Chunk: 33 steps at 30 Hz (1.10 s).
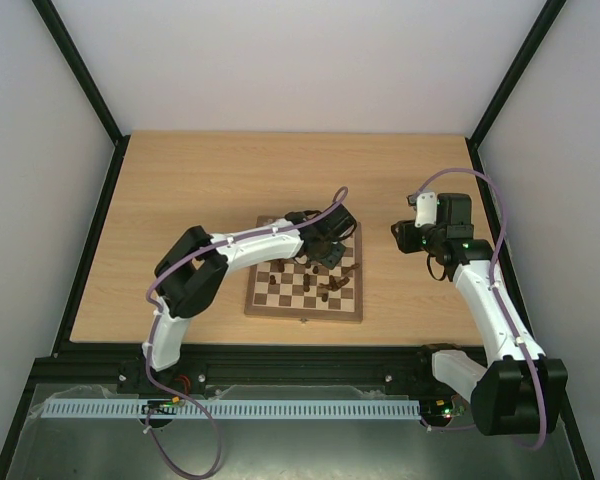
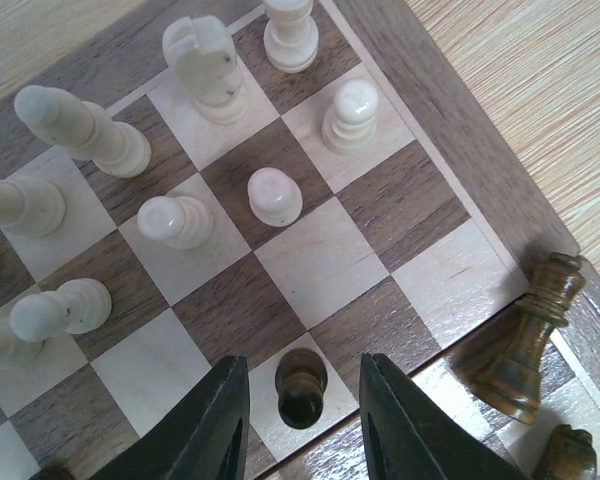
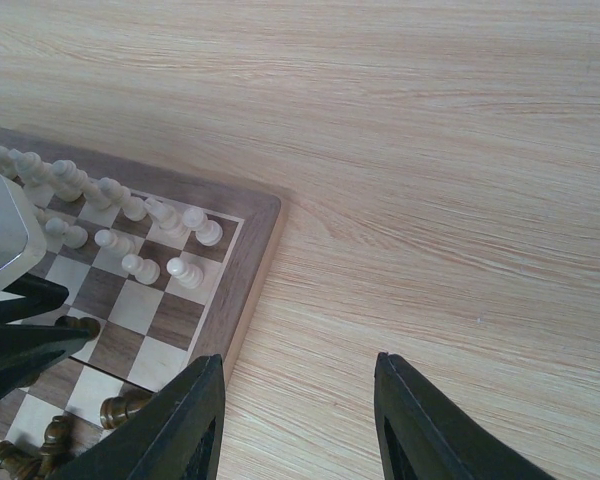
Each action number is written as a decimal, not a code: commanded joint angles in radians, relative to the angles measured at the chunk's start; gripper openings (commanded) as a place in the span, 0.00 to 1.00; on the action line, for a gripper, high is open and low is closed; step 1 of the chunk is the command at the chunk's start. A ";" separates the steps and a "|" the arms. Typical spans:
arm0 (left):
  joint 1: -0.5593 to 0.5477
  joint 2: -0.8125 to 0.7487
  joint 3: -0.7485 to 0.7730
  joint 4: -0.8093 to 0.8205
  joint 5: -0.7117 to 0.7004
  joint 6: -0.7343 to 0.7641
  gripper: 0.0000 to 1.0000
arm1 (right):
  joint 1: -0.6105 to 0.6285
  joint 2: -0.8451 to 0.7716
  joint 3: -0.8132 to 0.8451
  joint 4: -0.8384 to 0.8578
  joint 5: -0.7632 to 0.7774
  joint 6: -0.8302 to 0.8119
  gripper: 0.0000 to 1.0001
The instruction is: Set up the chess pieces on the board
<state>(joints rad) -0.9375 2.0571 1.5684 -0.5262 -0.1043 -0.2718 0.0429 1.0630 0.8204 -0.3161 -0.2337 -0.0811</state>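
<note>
The board (image 1: 305,300) lies mid-table. Cream pieces (image 1: 280,229) stand in its far rows, and several show in the left wrist view (image 2: 275,195). Dark pieces (image 1: 330,287) are scattered on its right side. My left gripper (image 1: 325,248) hovers low over the board's right part, open. Its jaws (image 2: 302,365) straddle an upright dark pawn (image 2: 302,388) on a light square with a gap on each side. A dark tall piece (image 2: 530,345) lies on the border. My right gripper (image 1: 405,238) is open and empty (image 3: 298,362) over bare table, right of the board (image 3: 250,240).
The wooden table (image 1: 180,190) has black frame posts at its sides and white walls around it. More dark pieces (image 3: 120,405) lie near the board's near right edge. The left gripper's fingers (image 3: 20,340) show at the left of the right wrist view.
</note>
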 commanded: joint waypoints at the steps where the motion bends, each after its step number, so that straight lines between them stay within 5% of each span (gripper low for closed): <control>1: 0.000 0.026 0.030 -0.031 -0.014 0.009 0.32 | -0.002 0.010 -0.010 -0.003 0.004 0.001 0.42; 16: 0.000 -0.006 0.024 -0.024 -0.003 0.009 0.11 | -0.002 0.012 -0.014 -0.002 0.013 -0.005 0.43; 33: 0.019 -0.586 -0.377 -0.183 0.015 -0.139 0.09 | -0.002 0.057 -0.004 -0.012 -0.018 -0.016 0.43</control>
<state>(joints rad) -0.9298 1.5295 1.2854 -0.5991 -0.0868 -0.3500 0.0429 1.0988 0.8200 -0.3157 -0.2363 -0.0864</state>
